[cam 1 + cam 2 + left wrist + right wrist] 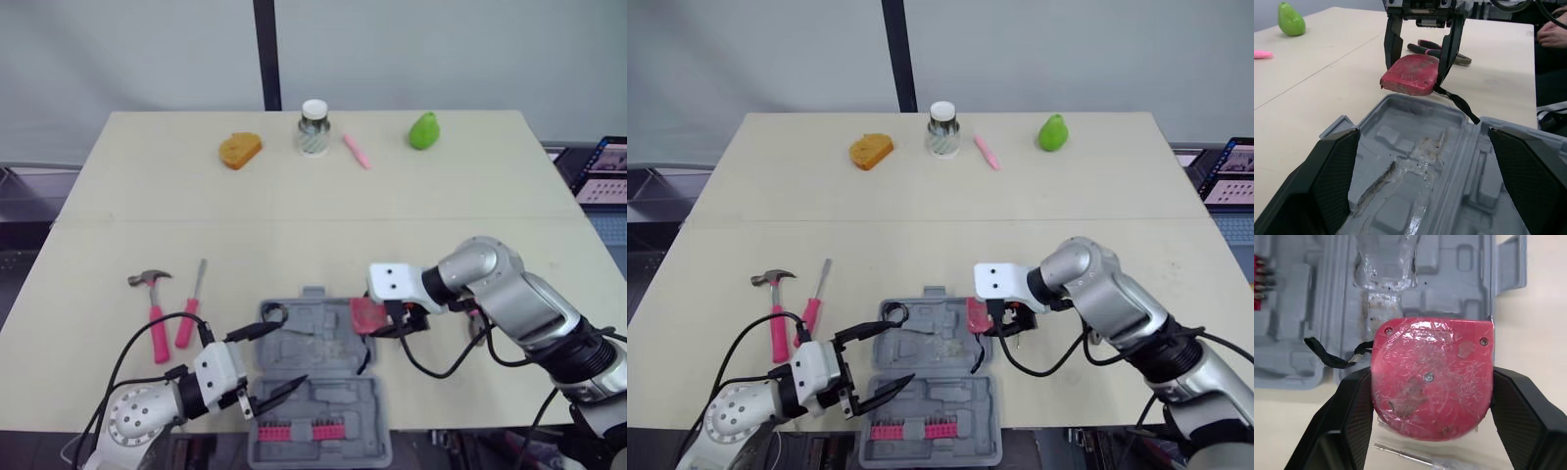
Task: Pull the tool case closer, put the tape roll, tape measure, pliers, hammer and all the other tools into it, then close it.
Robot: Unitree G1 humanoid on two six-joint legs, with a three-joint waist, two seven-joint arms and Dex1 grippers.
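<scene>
Two pink-handled tools, hammer (152, 311) and screwdriver (190, 315), lie side by side on the tabletop (294, 215) left of the case, not yet packed. Left gripper (294, 349): fingers spread wide, empty, poised over the case's left side, probably to steady it. Tool case (323, 406): open flat at the near tabletop edge, recesses mostly vacant. Tape measure (1431, 382): red, clamped between the right gripper's (377, 318) fingers just above the case's right rim, strap dangling, apparently for lowering into a recess. Pliers (1437, 49): on the tabletop, further right.

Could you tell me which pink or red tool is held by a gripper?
The red tape measure, clamped in the right gripper; the pink-handled hammer and screwdriver lie on the table.
</scene>
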